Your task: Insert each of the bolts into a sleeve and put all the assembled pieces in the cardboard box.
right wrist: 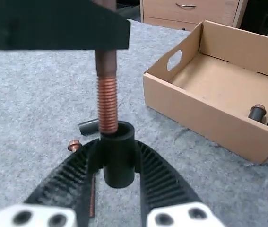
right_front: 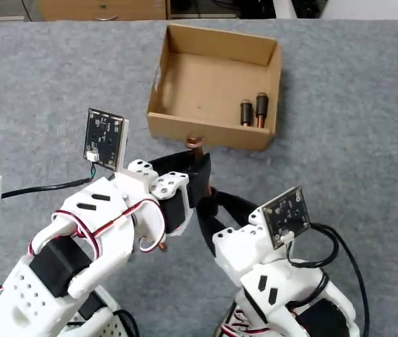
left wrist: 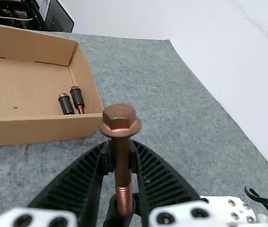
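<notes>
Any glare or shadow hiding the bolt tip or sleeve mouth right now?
Right wrist view: even light, no glare; the threads of the bolt and the mouth of the sleeve are plainly lit. Left wrist view: mild sheen on the bolt head, nothing washed out. High view: flat, even light.

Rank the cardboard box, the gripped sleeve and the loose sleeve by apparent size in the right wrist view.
1. cardboard box
2. gripped sleeve, enlarged by nearness
3. loose sleeve, farther and partly hidden; real sleeve sizes unsure
</notes>
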{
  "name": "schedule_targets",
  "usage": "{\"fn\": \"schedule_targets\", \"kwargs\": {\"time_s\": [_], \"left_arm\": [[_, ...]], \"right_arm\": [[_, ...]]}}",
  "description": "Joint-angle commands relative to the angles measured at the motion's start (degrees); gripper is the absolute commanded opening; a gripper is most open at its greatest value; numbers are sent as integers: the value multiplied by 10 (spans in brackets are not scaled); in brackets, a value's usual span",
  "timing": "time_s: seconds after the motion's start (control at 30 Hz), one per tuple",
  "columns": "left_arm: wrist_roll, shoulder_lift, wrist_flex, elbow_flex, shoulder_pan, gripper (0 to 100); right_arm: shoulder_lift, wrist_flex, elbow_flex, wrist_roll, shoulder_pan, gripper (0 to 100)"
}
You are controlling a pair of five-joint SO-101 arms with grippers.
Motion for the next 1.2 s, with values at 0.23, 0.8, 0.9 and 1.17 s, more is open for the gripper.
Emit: {"fn": "schedule_targets", "kwargs": {"time_s": [0.23, 0.8, 0.9, 1.17], "left_arm": [[-2, -3, 6, 4, 3, 19], [-1, -4, 149, -11, 11, 71], [1, -4, 158, -12, 10, 219], [-3, -6, 158, -22, 13, 381]], "right_arm": [[-47, -3, -7, -3, -19, 2], [-50, -1, -7, -3, -19, 2], [-50, 5, -7, -3, -19, 2], [-50, 3, -13, -3, -19, 2]]}}
